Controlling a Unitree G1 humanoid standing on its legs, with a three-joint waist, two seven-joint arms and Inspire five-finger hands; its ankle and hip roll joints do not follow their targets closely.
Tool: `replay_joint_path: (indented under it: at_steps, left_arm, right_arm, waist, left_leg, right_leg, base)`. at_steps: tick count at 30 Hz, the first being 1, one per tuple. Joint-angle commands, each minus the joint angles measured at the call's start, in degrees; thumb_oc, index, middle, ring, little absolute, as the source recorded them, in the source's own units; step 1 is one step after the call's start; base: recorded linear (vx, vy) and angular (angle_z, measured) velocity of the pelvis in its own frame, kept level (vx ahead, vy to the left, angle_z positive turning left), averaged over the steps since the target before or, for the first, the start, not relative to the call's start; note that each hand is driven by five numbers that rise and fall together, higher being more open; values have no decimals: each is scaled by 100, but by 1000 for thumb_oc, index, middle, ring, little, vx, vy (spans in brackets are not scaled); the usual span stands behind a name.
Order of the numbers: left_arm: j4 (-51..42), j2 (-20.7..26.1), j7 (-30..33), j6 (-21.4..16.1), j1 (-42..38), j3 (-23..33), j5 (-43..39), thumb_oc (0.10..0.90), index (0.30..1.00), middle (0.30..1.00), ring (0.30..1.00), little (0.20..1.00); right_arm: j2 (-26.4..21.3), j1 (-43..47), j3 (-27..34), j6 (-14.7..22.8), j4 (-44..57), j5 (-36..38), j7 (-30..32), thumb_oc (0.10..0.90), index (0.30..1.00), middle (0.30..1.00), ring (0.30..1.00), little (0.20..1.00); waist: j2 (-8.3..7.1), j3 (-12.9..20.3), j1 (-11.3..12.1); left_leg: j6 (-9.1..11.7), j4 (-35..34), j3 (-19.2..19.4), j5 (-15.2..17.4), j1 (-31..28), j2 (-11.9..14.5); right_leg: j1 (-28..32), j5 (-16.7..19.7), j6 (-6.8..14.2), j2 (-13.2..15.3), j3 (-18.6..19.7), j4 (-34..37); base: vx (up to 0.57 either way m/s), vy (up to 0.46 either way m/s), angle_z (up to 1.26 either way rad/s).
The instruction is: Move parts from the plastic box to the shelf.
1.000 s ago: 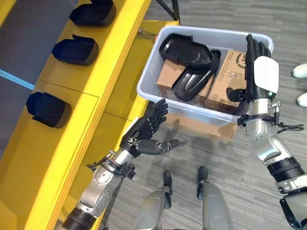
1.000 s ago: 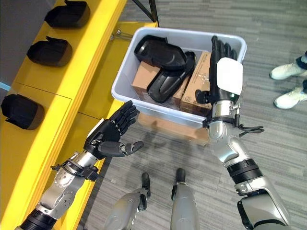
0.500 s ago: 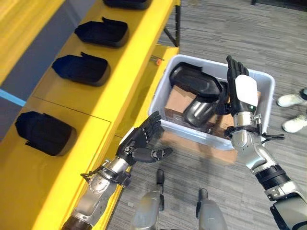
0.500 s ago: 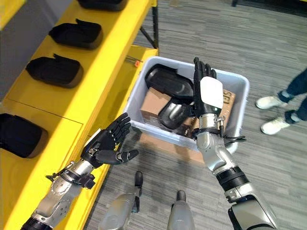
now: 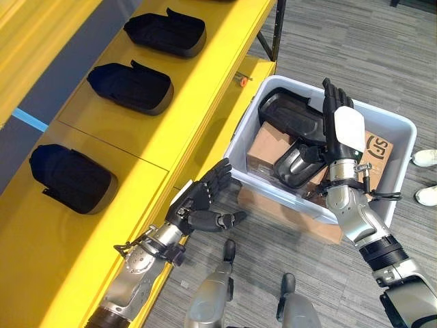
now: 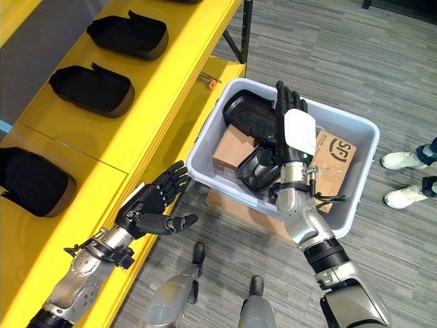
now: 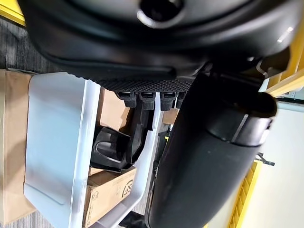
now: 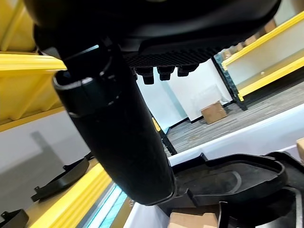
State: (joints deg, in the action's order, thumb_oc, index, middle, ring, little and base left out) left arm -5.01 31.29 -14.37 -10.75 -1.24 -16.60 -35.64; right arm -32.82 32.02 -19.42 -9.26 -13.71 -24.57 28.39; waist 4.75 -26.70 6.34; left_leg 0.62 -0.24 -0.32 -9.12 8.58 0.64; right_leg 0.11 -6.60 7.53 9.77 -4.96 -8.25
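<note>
Grey carpet floor (image 5: 382,61), yellow shelf (image 5: 171,130), plastic box (image 5: 392,205) alongside

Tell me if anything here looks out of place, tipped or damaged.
Nothing stands out. Four black parts sit spaced along the yellow shelf, and two more lie piled on cardboard boxes inside the plastic box. Both hands, left and right, are open and empty.

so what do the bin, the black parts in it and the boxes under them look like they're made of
The bin looks like pale grey-blue moulded plastic: smooth, slightly glossy walls with a rolled rim. The black parts look like moulded hard plastic, with a dull sheen and shaped ribs, though a coated material can't be ruled out. The boxes look like brown corrugated cardboard, matte, with printed marks.
</note>
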Motion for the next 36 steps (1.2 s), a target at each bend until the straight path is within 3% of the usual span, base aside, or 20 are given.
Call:
replay_joint_path:
  at_steps: [1, 5, 7, 8, 10, 11, 12, 14, 16, 17, 21, 23, 28, 36]
  left_arm:
    - [-745, 21, -151, -334, -6, 100, -153, 900, 1000, 1000, 1000, 1000]
    - [-779, 29, -324, -176, 58, 87, -248, 900, 1000, 1000, 1000, 1000]
    - [-787, -9, -371, -81, 127, 66, -287, 900, 1000, 1000, 1000, 1000]
    - [-781, -42, -281, -86, 178, 28, -243, 900, 1000, 1000, 1000, 1000]
    - [-764, -64, -158, -163, 218, -47, -252, 900, 1000, 1000, 1000, 1000]
    - [-746, -46, -105, -235, 236, -82, -251, 900, 1000, 1000, 1000, 1000]
    - [-728, -22, -70, -273, 225, -105, -247, 900, 1000, 1000, 1000, 1000]
    - [-664, 77, -13, -284, 96, -127, -350, 900, 1000, 1000, 1000, 1000]
    - [-630, 139, 32, -227, -81, -166, -344, 900, 1000, 1000, 1000, 1000]
    - [-618, 150, 47, -219, -127, -184, -327, 900, 1000, 1000, 1000, 1000]
    - [-618, 192, 126, -271, -108, -297, -291, 900, 1000, 1000, 1000, 1000]
    - [-600, 184, 135, -336, -75, -339, -263, 900, 1000, 1000, 1000, 1000]
    - [-616, 152, 148, -337, -112, -325, -253, 900, 1000, 1000, 1000, 1000]
    - [-636, -20, 130, -340, 45, -295, -208, 900, 1000, 1000, 1000, 1000]
  right_arm:
    - [-161, 585, 75, 288, 387, -288, 275, 900, 1000, 1000, 1000, 1000]
    - [-129, 564, 35, 312, 290, -351, 238, 900, 1000, 1000, 1000, 1000]
    - [-60, 516, -1, 428, 224, -282, 243, 900, 1000, 1000, 1000, 1000]
    - [-13, 486, 16, 530, 169, -340, 166, 900, 1000, 1000, 1000, 1000]
    - [36, 524, -22, 684, 54, -397, 135, 900, 1000, 1000, 1000, 1000]
    - [70, 566, -49, 767, -14, -439, 130, 900, 1000, 1000, 1000, 1000]
    - [89, 616, -70, 788, -56, -433, 130, 900, 1000, 1000, 1000, 1000]
    - [95, 811, -112, 791, -162, -364, 102, 900, 1000, 1000, 1000, 1000]
    - [64, 992, -106, 736, -239, -277, 61, 900, 1000, 1000, 1000, 1000]
    - [44, 1030, -92, 733, -265, -250, 46, 900, 1000, 1000, 1000, 1000]
    - [-66, 1083, -32, 728, -440, -130, -84, 900, 1000, 1000, 1000, 1000]
    - [-134, 972, -40, 675, -357, -65, -79, 900, 1000, 1000, 1000, 1000]
    - [-161, 883, -126, 608, -222, -84, -6, 900, 1000, 1000, 1000, 1000]
    - [-304, 875, -221, 586, -129, -103, -137, 900, 1000, 1000, 1000, 1000]
  waist:
    - [-149, 641, -16]
    - [-236, 759, 46]
    - [-238, 794, 85]
    - [-168, 781, 85]
    - [-118, 738, 63]
    - [-93, 711, 40]
    - [-81, 701, 33]
    - [-76, 677, 9]
    - [-92, 652, -51]
    - [-106, 654, -73]
    - [-160, 729, -133]
    - [-194, 790, -145]
    - [-292, 714, -95]
    - [-235, 635, -181]
  left_leg:
    - [-224, 332, 2, 899, 360, -268]
    - [-349, 434, 180, 982, 373, -320]
    - [-511, 384, 275, 1053, 243, -358]
    - [-578, 352, 278, 1109, 112, -340]
    - [-622, 322, 337, 1154, -9, -319]
    - [-633, 301, 374, 1182, -76, -296]
    - [-627, 278, 394, 1193, -109, -273]
    - [-572, 189, 373, 1249, -221, -190]
    - [-517, 51, 307, 1327, -401, -112]
    - [-503, 9, 278, 1361, -451, -107]
    - [-446, -110, 135, 1559, -695, -34]
    - [-386, -87, -29, 1552, -656, -31]
    - [-270, 90, -98, 1567, -527, 17]
    - [-34, -115, -38, 1294, -635, 290]
  right_leg:
    - [-36, -272, -569, -391, -213, -216]
    - [97, -264, -540, -356, -281, -480]
    - [-110, 139, -458, -219, -391, -1569]
    - [-387, 359, -449, -114, -478, -2484]
    - [-834, 454, -413, -9, -421, -3142]
    - [-1061, 502, -409, 85, -406, -3140]
    - [-1153, 494, -412, 131, -395, -3034]
    - [-1281, 570, -400, 310, -377, -2061]
    - [-1252, 1006, -216, 492, -261, -649]
    - [-1293, 1160, -138, 567, -184, -271]
    - [-1240, 1599, 153, 639, 121, 619]
    - [-1105, 1628, 163, 578, 252, 747]
    - [-924, 1460, 158, 542, 116, 666]
    - [-734, 1060, 127, 382, -32, 627]
  base:
    - [155, 124, -8]
    - [147, 118, -5]
    - [169, 260, -8]
    - [147, 268, -24]
    - [85, 164, -46]
    - [40, 45, -59]
    - [63, -59, -63]
    - [64, -154, -46]
    - [86, -261, -18]
    - [78, -203, 2]
    - [118, -221, 32]
    - [41, -186, 54]
    - [-8, -171, 50]
    - [7, -83, -10]
